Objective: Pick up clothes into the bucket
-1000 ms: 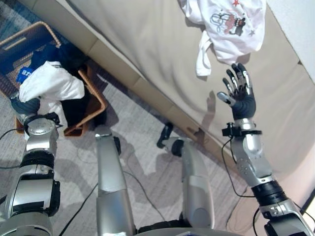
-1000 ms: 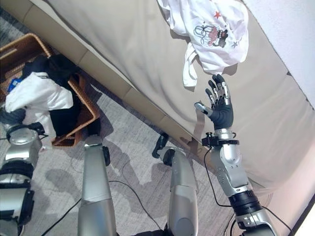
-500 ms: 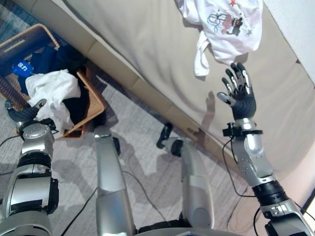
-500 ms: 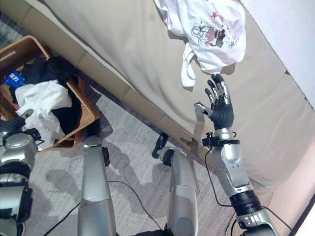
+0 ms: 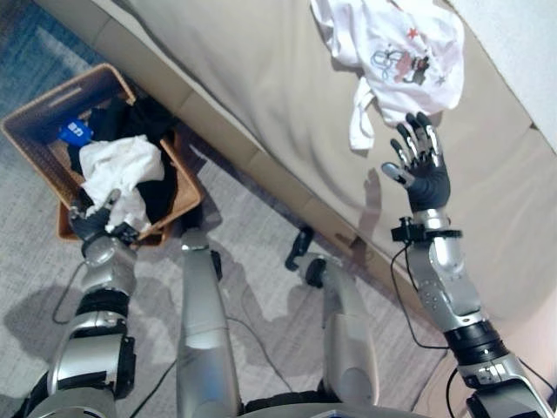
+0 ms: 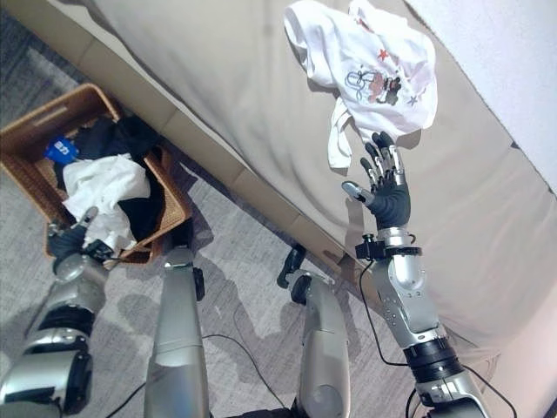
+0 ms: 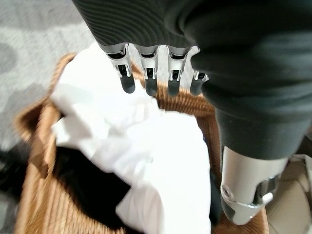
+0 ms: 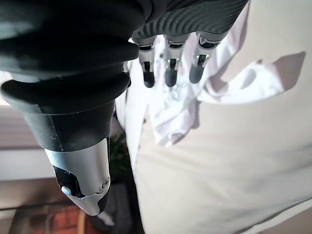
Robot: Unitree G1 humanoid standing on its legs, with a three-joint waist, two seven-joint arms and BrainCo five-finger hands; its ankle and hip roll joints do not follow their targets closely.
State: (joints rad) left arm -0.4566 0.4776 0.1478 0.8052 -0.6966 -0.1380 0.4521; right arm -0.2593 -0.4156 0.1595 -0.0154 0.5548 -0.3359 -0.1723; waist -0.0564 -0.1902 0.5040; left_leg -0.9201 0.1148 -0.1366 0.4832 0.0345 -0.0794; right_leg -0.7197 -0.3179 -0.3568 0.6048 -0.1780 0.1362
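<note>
On the sofa (image 5: pixel 261 78) lies a white printed shirt (image 5: pixel 396 48); right hand (image 5: pixel 422 165) hovers beside it, fingers spread, empty. Left hand (image 5: pixel 91 222), open, is over the filled basket (image 5: pixel 39 122). Next: grasp shirt.

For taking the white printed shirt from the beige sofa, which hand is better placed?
Probably the right hand: it is open just below the white printed shirt on the beige sofa. The left hand is by the woven basket.
</note>
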